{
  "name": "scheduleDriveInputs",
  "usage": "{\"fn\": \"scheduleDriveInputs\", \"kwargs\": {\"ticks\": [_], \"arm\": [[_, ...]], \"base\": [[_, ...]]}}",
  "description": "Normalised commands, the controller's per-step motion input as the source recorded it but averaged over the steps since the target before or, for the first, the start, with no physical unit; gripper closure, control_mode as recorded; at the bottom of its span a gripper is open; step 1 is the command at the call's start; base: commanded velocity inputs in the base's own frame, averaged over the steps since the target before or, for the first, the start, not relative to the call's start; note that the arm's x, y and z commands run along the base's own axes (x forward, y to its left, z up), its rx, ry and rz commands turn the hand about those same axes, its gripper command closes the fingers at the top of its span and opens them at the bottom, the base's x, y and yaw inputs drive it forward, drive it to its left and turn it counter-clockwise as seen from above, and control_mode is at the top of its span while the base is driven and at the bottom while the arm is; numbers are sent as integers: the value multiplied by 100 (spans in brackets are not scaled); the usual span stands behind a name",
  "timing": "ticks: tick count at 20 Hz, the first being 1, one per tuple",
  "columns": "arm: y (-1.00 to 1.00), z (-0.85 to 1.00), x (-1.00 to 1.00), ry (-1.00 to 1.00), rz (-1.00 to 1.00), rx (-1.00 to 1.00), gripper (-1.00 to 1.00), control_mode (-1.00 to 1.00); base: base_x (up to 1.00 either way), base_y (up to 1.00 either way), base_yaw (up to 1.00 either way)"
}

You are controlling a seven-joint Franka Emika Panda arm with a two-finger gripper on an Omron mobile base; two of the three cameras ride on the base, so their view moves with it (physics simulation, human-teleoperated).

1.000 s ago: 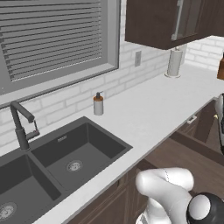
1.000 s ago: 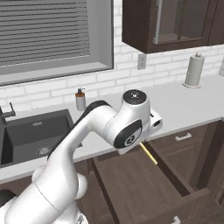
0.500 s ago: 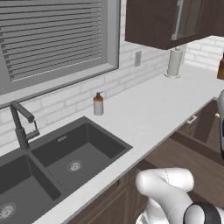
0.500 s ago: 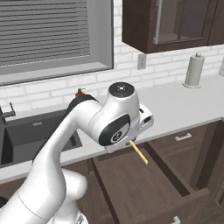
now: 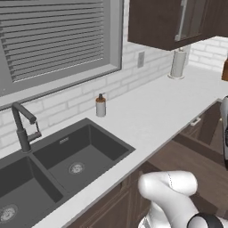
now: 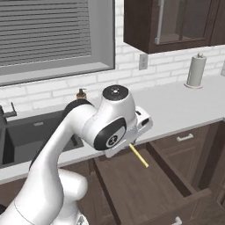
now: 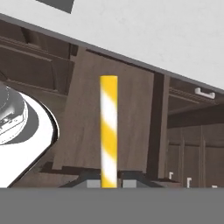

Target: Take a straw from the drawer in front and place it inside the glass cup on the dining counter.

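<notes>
Arm pose: the white Franka arm with dark joints is rising from the lower left of the right base view, bending at a big rounded elbow and reaching forward over the open drawer, its wrist sitting above the drawer's rear half.
Claw: the two-finger gripper (image 7: 108, 180) is pinching the thin yellow-and-white striped straw (image 7: 108, 131) between its two small dark finger tips (image 7: 92, 179), clenched on the straw's lower end in the hand view.
Straw position: in the right base view the straw (image 6: 139, 156) is sticking out from under the white hand, slanting down and to the right, hanging in the air over the drawer floor and touching none of it as far as the view shows.
Straw in hand view: it is standing straight up the middle of the picture, its free end pointing toward the counter edge.
Drawer: the shallow dark brown wooden drawer (image 6: 145, 184) is standing pulled out below the white countertop (image 6: 176, 107), its flat brown floor bare beneath the hand.
Surroundings: the dark double sink (image 5: 67, 164) with a dark tap (image 5: 22, 127) is lying to the left, a small grey soap bottle (image 5: 101, 105) with a brown top is standing by the white brick wall, and a paper towel roll (image 6: 196, 71) is standing upright at the far right of the countertop.
Cabinet fronts: dark brown doors with metal bar handles (image 6: 184, 137) are sitting beside the open drawer.
</notes>
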Motion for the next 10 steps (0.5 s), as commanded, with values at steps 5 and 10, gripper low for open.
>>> {"fn": "scheduleDriveInputs", "kwargs": {"ticks": [5, 10], "arm": [[0, 0, 0, 0, 0, 0, 100, 100], [0, 0, 0, 0, 0, 0, 100, 100]], "base": [[-69, 44, 31], [-56, 40, 49]]}}
